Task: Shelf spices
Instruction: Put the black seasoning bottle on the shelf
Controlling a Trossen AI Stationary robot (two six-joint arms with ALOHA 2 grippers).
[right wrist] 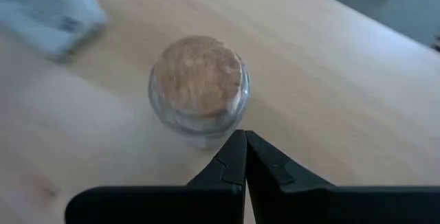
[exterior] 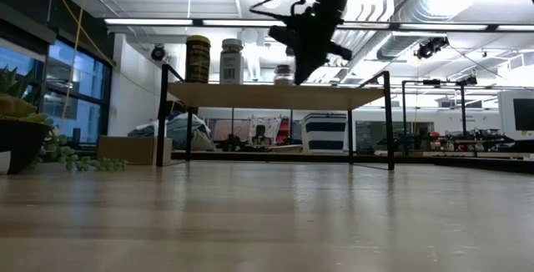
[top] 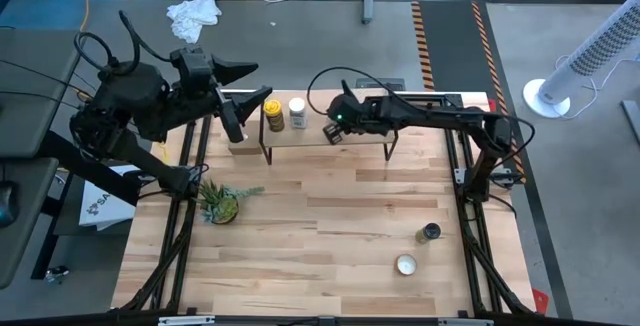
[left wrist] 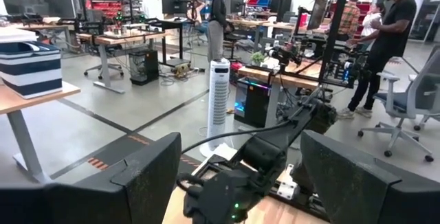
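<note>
The right end effector (top: pixel 334 129) hovered over the shelf (top: pixel 400 106), fingers closed together and empty, beside the small cork-topped jar (right wrist: pixel 199 90) standing upright there. The dark jar (top: pixel 431 232) remained on the desk (top: pixel 330 226), nearer the right arm.

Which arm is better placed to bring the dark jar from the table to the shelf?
Right. The dark black-capped jar stands on the table's right side, near the right arm's base. The right end effector, shut and empty, hangs over the shelf; the left end effector is farther.
</note>
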